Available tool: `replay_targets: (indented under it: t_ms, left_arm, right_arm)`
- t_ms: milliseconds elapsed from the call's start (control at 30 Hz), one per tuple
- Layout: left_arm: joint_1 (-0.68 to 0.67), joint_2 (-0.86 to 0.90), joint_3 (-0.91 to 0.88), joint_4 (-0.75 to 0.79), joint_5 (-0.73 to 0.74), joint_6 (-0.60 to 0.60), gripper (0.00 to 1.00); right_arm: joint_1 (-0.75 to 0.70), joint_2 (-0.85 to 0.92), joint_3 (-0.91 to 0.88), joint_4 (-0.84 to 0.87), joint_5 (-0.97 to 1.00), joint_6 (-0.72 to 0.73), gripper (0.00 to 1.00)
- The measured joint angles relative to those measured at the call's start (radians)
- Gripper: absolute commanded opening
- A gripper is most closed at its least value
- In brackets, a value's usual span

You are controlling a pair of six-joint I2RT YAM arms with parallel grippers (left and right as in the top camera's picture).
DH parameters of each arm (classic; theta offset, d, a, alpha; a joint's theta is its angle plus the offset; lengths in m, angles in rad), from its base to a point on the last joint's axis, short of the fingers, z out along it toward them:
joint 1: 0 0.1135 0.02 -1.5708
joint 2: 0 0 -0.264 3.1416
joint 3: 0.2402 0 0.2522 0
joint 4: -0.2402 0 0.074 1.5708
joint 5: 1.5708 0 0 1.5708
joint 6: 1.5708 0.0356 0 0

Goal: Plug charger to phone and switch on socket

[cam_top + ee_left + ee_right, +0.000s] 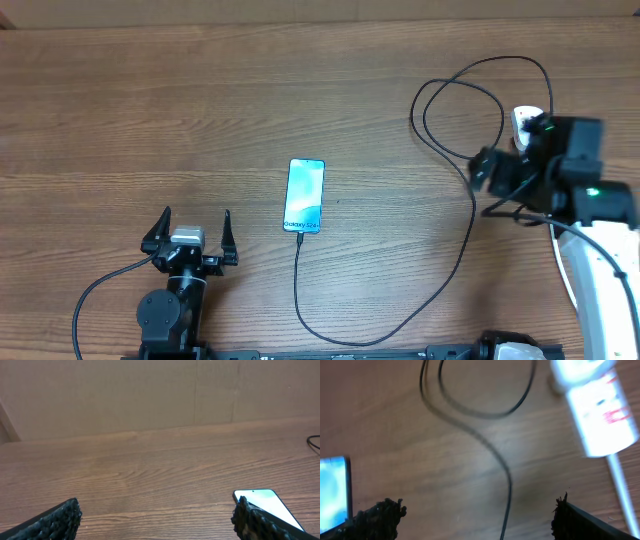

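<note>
The phone (305, 209) lies flat mid-table with its teal screen lit. The charger cable (440, 290) meets the phone's near short edge, loops along the front of the table and rises to coils by the socket (526, 120); its plug is hidden. The white socket is partly covered by my right arm. My right gripper (488, 188) is open and empty above the cable, left of the socket. In the right wrist view the cable (507, 480) runs between the open fingers (477, 517), with the socket (597, 410) at upper right. My left gripper (190, 238) is open and empty, left of the phone (267, 502).
The socket's thick white cord (620, 485) runs toward the right front of the table. The cable's coils (470, 90) lie at the back right. A cardboard-coloured wall (150, 395) stands behind the table.
</note>
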Motion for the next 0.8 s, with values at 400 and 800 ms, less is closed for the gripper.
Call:
replay_targets:
  t_ms: [400,800]
  left_arm:
    - [0.0,0.0,0.0,0.0,0.0,0.0,1.0]
    - [0.0,0.0,0.0,0.0,0.0,0.0,1.0]
  right_arm:
    - [0.072,-0.002,-0.267,0.393,0.014,-0.003,1.0]
    - [0.072,-0.004,-0.52,0.723,-0.119,-0.08,1.0]
